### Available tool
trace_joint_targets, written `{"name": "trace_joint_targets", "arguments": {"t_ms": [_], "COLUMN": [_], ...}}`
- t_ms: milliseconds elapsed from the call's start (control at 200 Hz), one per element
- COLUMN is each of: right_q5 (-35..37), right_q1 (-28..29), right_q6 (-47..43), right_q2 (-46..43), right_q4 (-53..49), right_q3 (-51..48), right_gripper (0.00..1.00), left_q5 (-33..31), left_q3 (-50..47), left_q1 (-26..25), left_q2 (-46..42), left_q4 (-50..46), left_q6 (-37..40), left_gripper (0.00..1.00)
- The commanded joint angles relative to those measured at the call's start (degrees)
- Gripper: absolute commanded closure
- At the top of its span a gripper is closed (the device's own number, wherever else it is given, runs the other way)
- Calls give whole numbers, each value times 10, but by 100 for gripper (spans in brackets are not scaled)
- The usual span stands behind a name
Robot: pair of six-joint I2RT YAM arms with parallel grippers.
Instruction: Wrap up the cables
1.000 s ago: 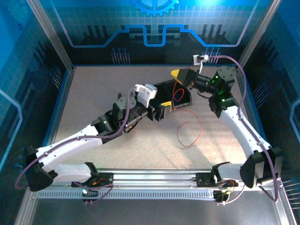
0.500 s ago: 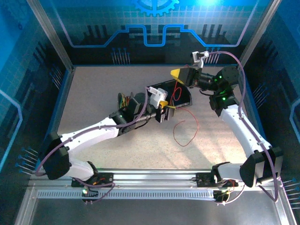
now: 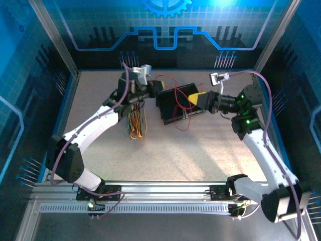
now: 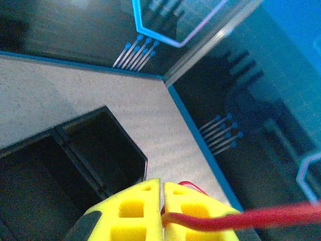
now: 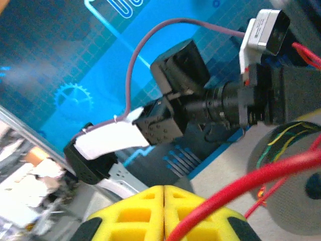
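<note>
Thin red cables [image 4: 261,217] in loose loops draped across the open black tray [image 3: 166,113].

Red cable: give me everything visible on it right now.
The red cable is a thin, flexible wire with smooth, plastic-looking insulation. It hangs in loose loops over the black tray, with one loop sagging toward the table on the near side. The left gripper is shut on it, pinching it between yellow fingers. The right gripper is shut too, apparently on another stretch.
</note>
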Motion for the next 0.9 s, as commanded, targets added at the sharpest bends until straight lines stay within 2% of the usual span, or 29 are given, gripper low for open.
{"name": "trace_joint_targets", "arguments": {"t_ms": [0,120,330,375,425,450,505,550,681,896], "right_q5": [52,95,252,257,274,283,309,327,336,288], "right_q1": [8,4,-5,-5,-5,-5,-5,-5,-5,0], "right_q6": [-207,-243,-304,-307,-317,-326,-352,-375,-416,-455], "right_q2": [-60,-84,-148,-156,-160,-159,-157,-152,-124,-69], "right_q4": [-177,-210,-251,-239,-246,-254,-279,-300,-343,-378], "right_q3": [16,22,0,-6,-1,4,17,27,64,119], "right_gripper": [100,100,100,100,100,100,100,100,100,100], "left_q5": [35,34,58,65,64,61,53,45,10,1], "left_q3": [30,28,28,32,30,29,27,25,18,10], "left_q1": [10,10,9,7,5,4,3,3,3,-7], "left_q2": [23,34,45,44,34,26,5,-15,-83,-166], "left_q4": [-33,-22,-22,-31,-40,-44,-60,-77,-127,-174], "left_q6": [-57,-61,-49,-44,-36,-31,-21,-12,25,82], "left_gripper": [100,100,100,87,55,43,27,18,1,1]}}
